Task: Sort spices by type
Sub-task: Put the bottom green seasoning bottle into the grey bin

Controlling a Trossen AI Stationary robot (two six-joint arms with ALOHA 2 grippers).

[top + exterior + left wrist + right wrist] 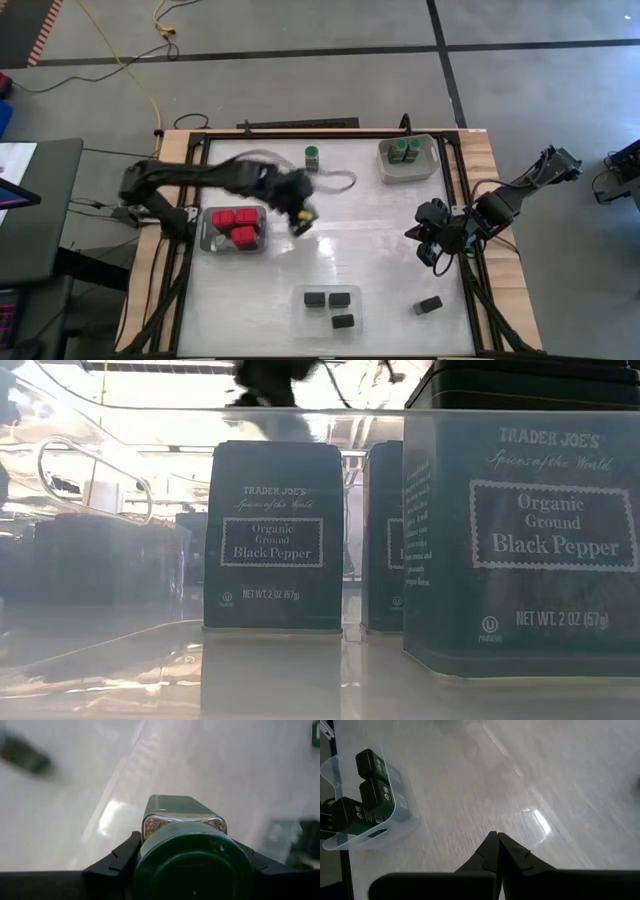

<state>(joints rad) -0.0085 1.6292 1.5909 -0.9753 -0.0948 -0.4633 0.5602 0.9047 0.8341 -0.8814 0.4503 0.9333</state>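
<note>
The left end effector (300,215) hovers above the glossy white tabletop (370,250), just right of a clear tray (207,238) of blocky red containers (235,226), and its dark fingers (120,860) clamp a green-lidded jar (192,855) with a round, smooth lid and a squarish glass body showing pale contents. The right end effector (432,243) hangs over the tabletop's right side with its fingertips pressed together on nothing. Another green-lidded jar (312,157) stands alone near the far edge, and two more (405,150) sit in a grey tray (385,170) at the far right. Three black rectangular boxes (330,305) rest in a clear tray (300,318) at the near edge; a fourth black box (430,305) lies alone to their right.
</note>
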